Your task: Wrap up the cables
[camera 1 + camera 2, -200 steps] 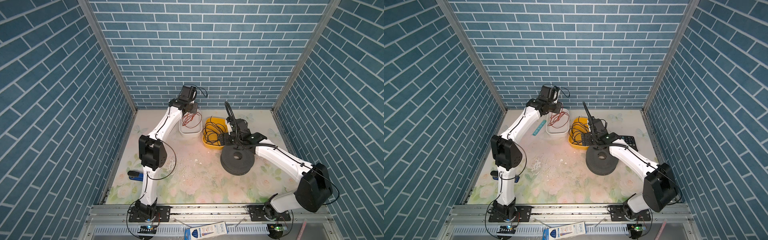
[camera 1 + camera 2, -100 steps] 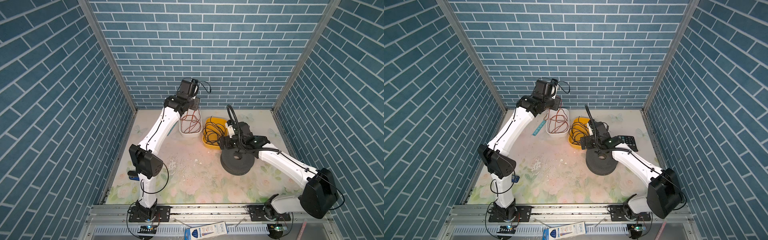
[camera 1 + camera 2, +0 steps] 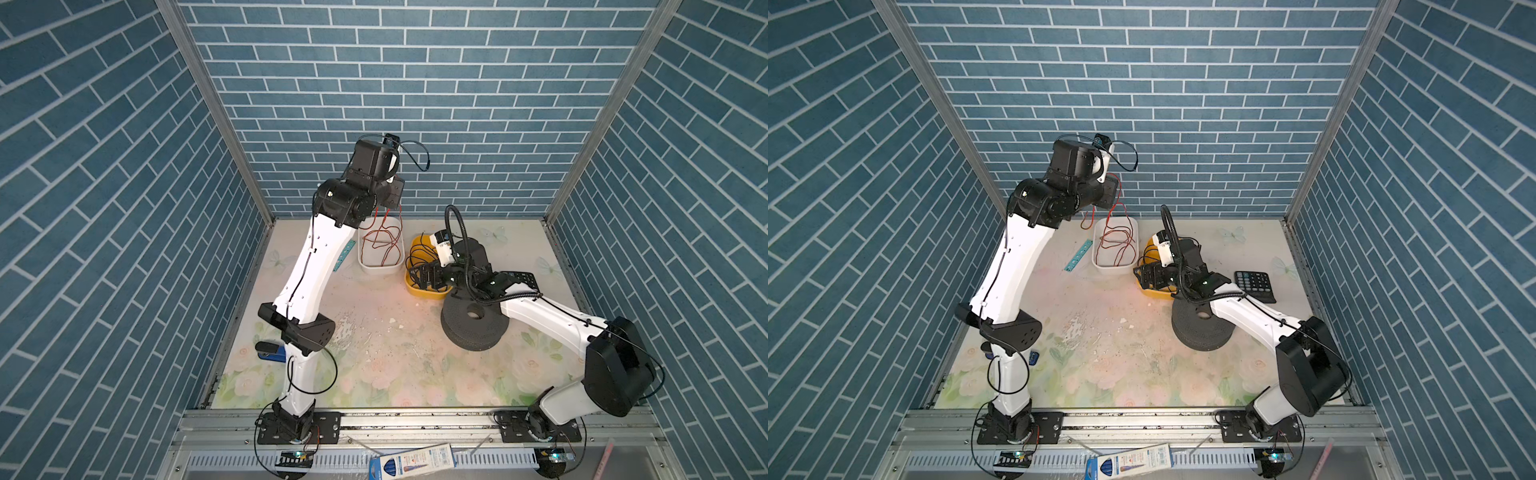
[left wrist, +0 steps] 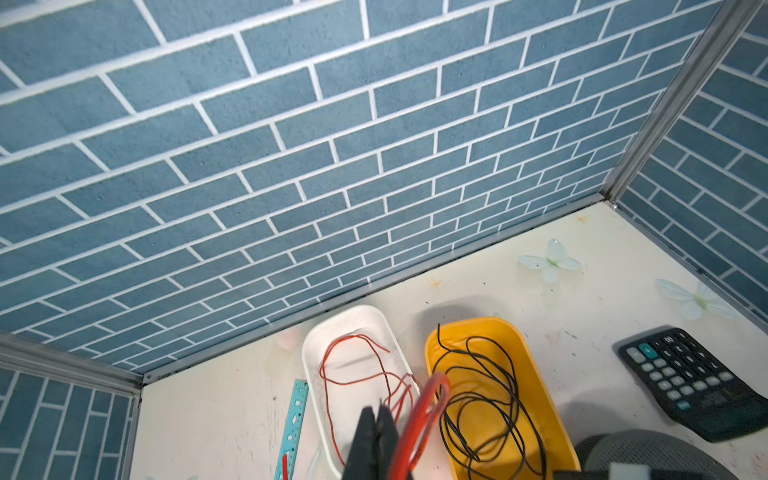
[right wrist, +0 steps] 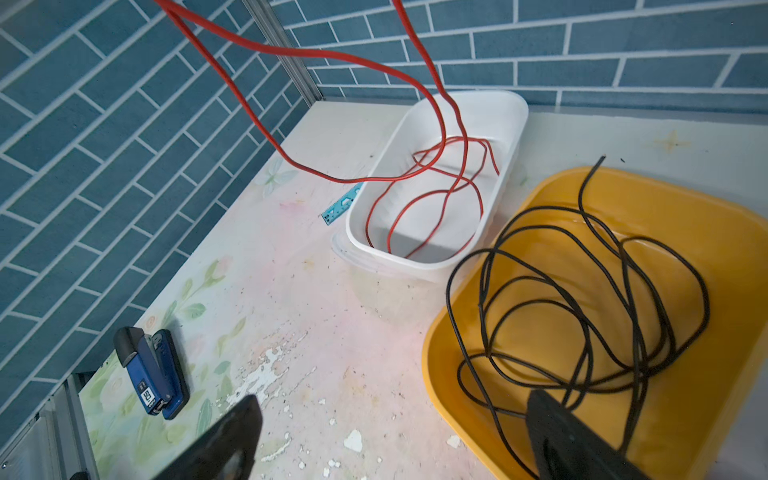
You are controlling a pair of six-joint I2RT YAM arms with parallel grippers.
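Blue brick backdrop, and the left gripper (image 4: pixel 376 415), high at the far side, pinches the light, floppy copper-red cable (image 4: pixel 415 419) trailing loops into the white tub (image 5: pixel 490 112), best taken on a hanging strand, I'd say, while the right gripper (image 5: pixel 390 405) gapes, empty.

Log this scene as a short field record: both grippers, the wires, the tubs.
left gripper: shut on the red wire, raised above the white tub
red wire: upper part lifted, rest looped in the white tub
right gripper: open, low by the yellow tub
yellow tub: holds loose black wire
also on table: blue stapler, calculator, teal ruler, grey perforated disc
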